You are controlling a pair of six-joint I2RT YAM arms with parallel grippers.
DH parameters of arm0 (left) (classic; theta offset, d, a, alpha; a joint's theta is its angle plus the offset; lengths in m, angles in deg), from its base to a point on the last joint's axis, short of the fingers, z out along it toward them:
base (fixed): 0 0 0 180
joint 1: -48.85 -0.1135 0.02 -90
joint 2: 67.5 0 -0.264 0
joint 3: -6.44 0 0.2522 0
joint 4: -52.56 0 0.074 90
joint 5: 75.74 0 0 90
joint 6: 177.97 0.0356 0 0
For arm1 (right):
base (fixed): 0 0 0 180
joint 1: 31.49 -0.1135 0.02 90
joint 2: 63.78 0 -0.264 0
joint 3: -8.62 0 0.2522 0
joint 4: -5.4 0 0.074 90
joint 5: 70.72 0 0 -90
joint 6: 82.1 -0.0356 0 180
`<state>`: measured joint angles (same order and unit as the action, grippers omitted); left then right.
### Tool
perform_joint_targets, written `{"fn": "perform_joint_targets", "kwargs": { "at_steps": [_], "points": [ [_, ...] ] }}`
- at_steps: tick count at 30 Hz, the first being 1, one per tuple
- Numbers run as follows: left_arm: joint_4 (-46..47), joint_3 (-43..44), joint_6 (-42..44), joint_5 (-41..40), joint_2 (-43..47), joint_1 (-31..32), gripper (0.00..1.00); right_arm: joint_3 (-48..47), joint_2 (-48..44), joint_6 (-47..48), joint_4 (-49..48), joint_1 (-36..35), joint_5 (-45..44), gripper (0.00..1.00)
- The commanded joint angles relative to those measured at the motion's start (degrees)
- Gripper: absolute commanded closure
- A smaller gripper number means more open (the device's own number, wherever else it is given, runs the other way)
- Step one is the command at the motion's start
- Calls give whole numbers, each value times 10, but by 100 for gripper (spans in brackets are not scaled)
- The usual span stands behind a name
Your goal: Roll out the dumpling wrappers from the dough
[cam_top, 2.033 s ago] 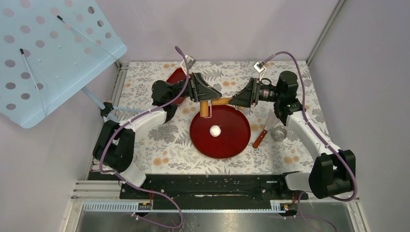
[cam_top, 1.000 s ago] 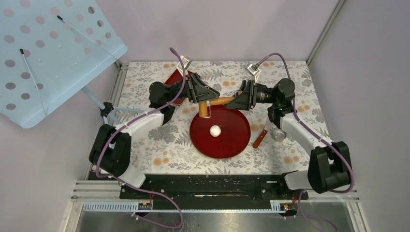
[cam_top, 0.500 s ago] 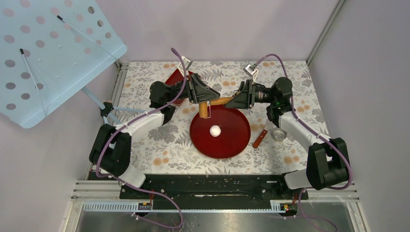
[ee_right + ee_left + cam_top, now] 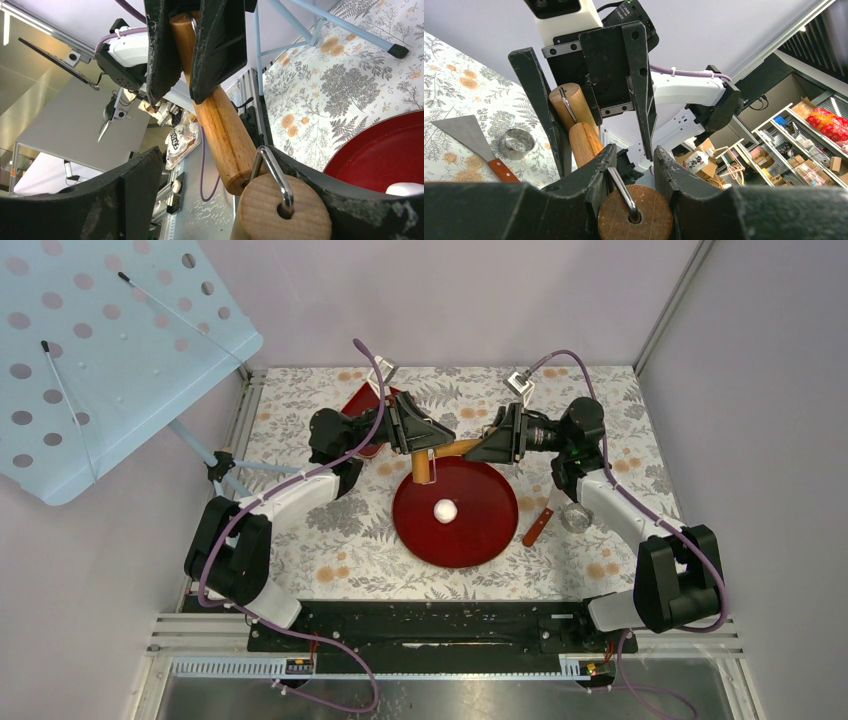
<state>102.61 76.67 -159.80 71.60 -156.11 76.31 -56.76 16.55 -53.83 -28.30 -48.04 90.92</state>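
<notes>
Two robot arms meet over the far rim of a round dark-red plate (image 4: 480, 532) on a floral-print table cover (image 4: 340, 530), with a light-brown wooden rolling pin (image 4: 457, 450) raised between them. The left gripper (image 4: 436, 447) pinches the pin. Its wrist camera shows both fingers (image 4: 596, 170) pressed against a round wooden end face (image 4: 634, 222) fitted with a metal eye-hook (image 4: 621, 192).

The right gripper (image 4: 483, 447) reaches in from the right with its jaws spread, straddling the shaft. Its own wrist view shows a gap between one finger (image 4: 135, 195) and the wood, and a second hooked wooden end (image 4: 285, 220) sits low beside the other finger. How the wooden parts join cannot be made out.

The task's thing — a small round white piece of dough (image 4: 445, 509) — lies alone near the middle of the plate, nearer than the pin and touching neither gripper. From above it cannot be told whether it is flat or a ball.

Right of the plate, on the cover, lies a metal scraper with a reddish-brown handle (image 4: 540, 525). Just beside it on the right is a small shiny metal ring (image 4: 575, 516), close under the right arm. A dark-red flat piece (image 4: 362, 398) shows at the far left behind the left arm, mostly hidden. A pale-blue perforated panel (image 4: 100, 350) hangs over the far-left corner.
</notes>
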Motion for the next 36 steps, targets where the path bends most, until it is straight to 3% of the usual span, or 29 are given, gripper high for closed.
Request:
{"fn": "perform_joint_targets", "kwargs": {
  "at_steps": [1,5,8,14,20,26,31,36],
  "points": [
    [28,13,0,-14,-2,13,100,-42,0,-6,-64,-11,-7,19],
    [33,12,-2,-13,-1,14,100,-49,21,-89,-158,-11,-2,19],
    [36,12,-9,-11,-2,13,100,-55,32,-105,-176,-11,-3,19],
    [62,20,-39,-11,0,13,100,-62,15,21,-25,-10,-14,19],
    [60,19,-41,-8,-2,11,100,-83,30,-2,-59,-9,27,18],
    [67,22,-48,-4,1,9,100,-116,-1,239,215,-5,5,15],
    [59,26,-46,5,-3,8,100,-128,10,196,193,-10,48,16],
    [69,24,-45,0,-5,9,100,-143,9,208,234,-14,56,18]
  ]
}}
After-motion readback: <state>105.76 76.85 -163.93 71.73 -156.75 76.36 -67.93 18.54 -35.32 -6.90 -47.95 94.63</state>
